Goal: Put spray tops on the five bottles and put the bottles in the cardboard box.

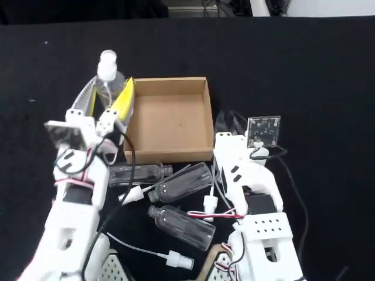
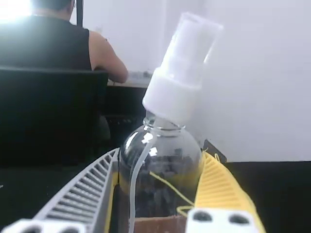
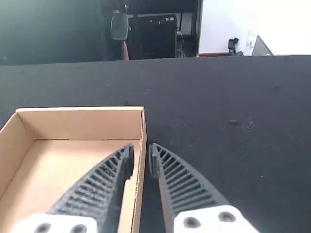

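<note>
**Step in hand: boxing the first capped bottle.**

Upper left of the high view: left gripper [image 1: 111,91] clamped on a clear bottle [image 2: 160,165], held between one grey and one yellow finger. Spray top [image 2: 182,73] already seated on the neck, tilted a little, dip tube hanging inside. Held raised, just outside the left wall of the cardboard box [image 1: 170,126], not yet over its floor.

Centre of the high view: box open, nothing inside.

Right of the box: right gripper [image 3: 141,150] with jaws parted by a narrow slit, holding nothing. Seen in its wrist view astride the line of the box's right wall; contact with the wall impossible to judge.

Below the box, lying on the black table [image 1: 304,70]: three bare bottles [image 1: 183,182], close together, with loose spray tops [image 1: 210,205] among them.

Judged early in the task: one bottle capped, none boxed.

Next move, as judged: carry the held bottle right across the left wall, lower it toward the box floor, then release. Calls for clearance of the cap and yellow finger over the wall's edge, and for a low release to avoid tipping.
</note>
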Controlling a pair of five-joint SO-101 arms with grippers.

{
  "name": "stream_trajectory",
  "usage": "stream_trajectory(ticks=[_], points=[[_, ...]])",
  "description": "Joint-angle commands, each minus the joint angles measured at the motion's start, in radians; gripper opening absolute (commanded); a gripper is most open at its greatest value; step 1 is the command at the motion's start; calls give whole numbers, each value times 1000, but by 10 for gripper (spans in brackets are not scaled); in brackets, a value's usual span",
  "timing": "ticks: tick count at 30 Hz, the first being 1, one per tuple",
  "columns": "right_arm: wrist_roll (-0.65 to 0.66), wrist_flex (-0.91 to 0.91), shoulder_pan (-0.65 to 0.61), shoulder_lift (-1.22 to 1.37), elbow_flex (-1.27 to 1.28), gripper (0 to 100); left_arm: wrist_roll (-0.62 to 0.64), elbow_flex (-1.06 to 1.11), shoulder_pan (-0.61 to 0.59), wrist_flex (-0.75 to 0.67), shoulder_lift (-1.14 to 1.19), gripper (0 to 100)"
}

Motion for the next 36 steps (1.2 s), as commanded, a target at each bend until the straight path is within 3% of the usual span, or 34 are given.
stream_trajectory(ticks=[1,18,24,36], points=[[11,-34,-17,-13,-8,50,-6,-101,8,-267,341,33],[11,-34,-17,-13,-13,50,-3,-369,24,-979,1218,30],[11,-34,-17,-13,-13,50,2,-438,18,-1007,1350,30],[11,-34,-18,-13,-13,50,3,-486,47,-1000,1378,30]])
